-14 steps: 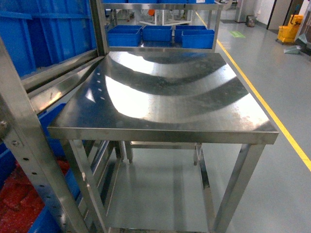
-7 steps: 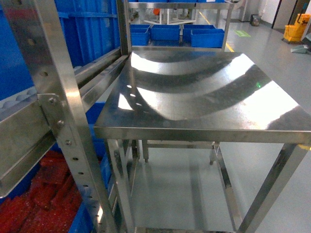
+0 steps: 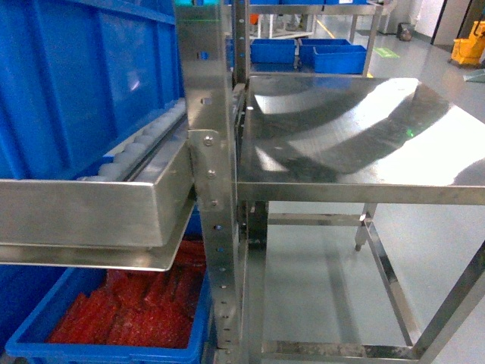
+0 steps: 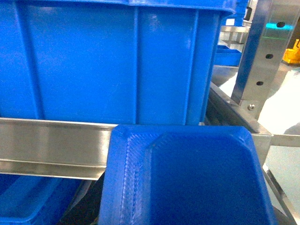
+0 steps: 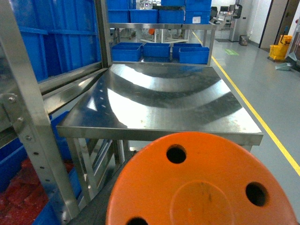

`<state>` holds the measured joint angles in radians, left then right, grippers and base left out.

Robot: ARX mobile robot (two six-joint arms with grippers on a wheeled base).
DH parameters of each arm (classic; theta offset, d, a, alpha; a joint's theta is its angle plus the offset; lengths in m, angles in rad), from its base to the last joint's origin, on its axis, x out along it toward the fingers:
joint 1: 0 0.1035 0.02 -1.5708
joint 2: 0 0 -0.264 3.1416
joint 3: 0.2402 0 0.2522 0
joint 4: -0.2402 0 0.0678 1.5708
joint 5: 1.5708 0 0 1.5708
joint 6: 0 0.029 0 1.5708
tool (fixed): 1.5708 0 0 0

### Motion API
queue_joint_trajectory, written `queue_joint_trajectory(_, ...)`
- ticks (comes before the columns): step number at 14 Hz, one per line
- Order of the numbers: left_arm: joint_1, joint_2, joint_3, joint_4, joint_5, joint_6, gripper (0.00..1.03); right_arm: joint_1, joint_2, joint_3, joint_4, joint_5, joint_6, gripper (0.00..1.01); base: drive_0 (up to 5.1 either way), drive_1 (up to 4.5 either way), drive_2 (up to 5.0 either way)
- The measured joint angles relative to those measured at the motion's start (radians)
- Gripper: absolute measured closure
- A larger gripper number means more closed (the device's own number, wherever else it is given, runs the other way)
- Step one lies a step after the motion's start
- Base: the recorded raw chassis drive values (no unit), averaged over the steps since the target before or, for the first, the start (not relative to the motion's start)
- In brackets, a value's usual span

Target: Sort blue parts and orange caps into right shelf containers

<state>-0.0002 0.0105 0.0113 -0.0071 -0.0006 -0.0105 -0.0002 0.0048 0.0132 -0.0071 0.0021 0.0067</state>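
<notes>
While head sees crates (image 3: pixel 83 83), wrists show blue part (image 4: pixel 187 183), orange cap (image 5: pixel 201 187)

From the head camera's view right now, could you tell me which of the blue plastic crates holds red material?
The low blue plastic crate at bottom left, beneath the steel roller rail; red pieces fill it. The distant blue bins' contents are not visible.

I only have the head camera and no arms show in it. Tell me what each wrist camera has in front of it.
Observer: Left wrist view: a blue part fills the lower frame, close to the lens.
Operator: Give me what's behind it.
Observer: The ribbed wall of a large blue crate, above a steel rail.
Operator: Now the right wrist.
Observer: An orange cap with round holes fills the bottom of the frame. The steel table lies beyond it.
</notes>
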Motion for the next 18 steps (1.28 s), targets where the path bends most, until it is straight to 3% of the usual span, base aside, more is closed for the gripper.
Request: queue_joint_trajectory(18,0.000,0.000,0.000,0.000,0.000,0.000,0.62,0.000,0.000,0.000,0.001,-0.002,0.000,0.58,-4.9,1.40,3.4)
